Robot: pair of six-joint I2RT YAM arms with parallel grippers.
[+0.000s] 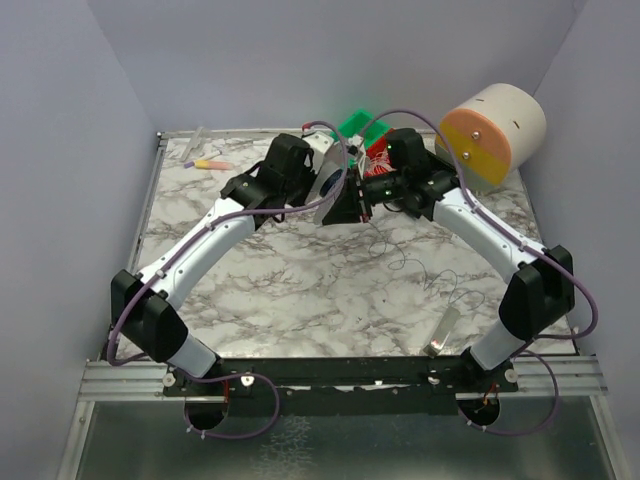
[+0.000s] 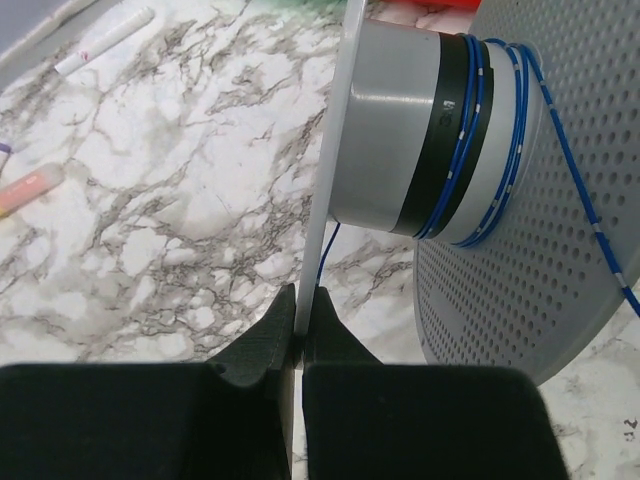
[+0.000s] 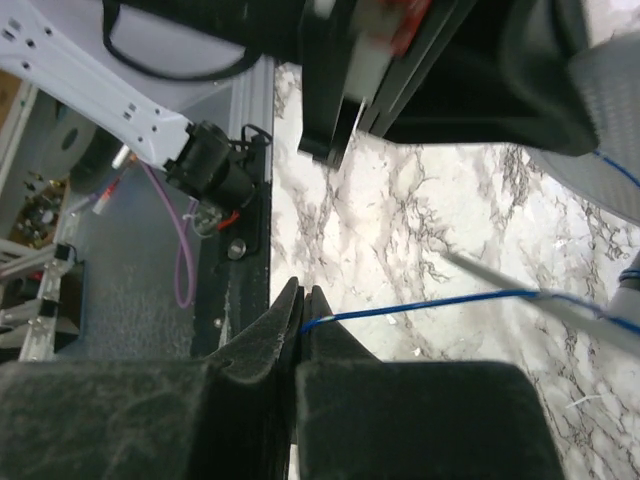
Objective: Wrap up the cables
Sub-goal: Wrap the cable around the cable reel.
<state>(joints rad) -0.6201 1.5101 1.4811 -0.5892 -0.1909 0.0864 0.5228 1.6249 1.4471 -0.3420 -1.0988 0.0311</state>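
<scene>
My left gripper [image 2: 305,295] is shut on the thin white flange [image 2: 330,150] of a grey spool [image 2: 395,130], held near the table's far middle [image 1: 325,190]. A blue wire [image 2: 470,150] is wound round the spool's hub beside a perforated grey flange [image 2: 500,260]. My right gripper [image 3: 303,300] is shut on the free end of the blue wire [image 3: 430,308], close to the spool [image 1: 365,190]. The cables, hair-thin dark grey wires [image 1: 398,258], lie loose on the marble table right of centre, their upper part in my right gripper.
A cream and orange cylinder [image 1: 495,130] stands at the back right. A green object [image 1: 355,122] and a red one [image 1: 380,155] sit behind the grippers. A pink marker [image 1: 210,163] lies back left. A clear tube [image 1: 445,330] lies front right.
</scene>
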